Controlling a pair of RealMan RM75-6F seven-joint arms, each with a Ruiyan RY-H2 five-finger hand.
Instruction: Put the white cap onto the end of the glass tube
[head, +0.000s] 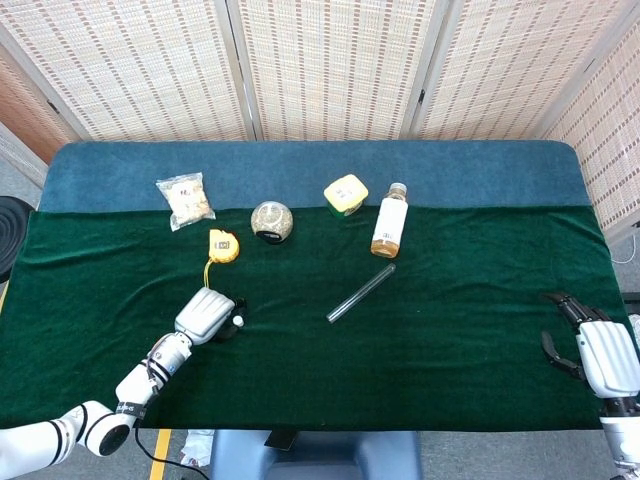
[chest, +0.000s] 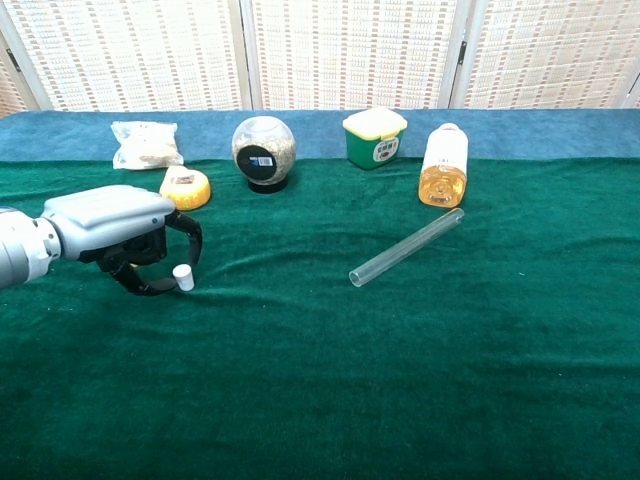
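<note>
The small white cap (chest: 183, 278) stands on the green cloth, also visible in the head view (head: 238, 321). My left hand (chest: 110, 225) lies just left of it, thumb low and a finger arched over, so the cap sits in the gap between them; no firm grip shows. The same left hand (head: 205, 315) appears at the lower left of the head view. The clear glass tube (chest: 407, 247) lies diagonally mid-table, untouched, with its near open end toward the cap. My right hand (head: 600, 355) rests at the table's right edge, fingers apart and empty.
Along the back stand a snack bag (head: 185, 200), a yellow tape measure (head: 223, 246), a round jar (head: 271, 221), a green tub with a yellow lid (head: 345, 194) and a drink bottle (head: 389, 220) just beyond the tube's far end.
</note>
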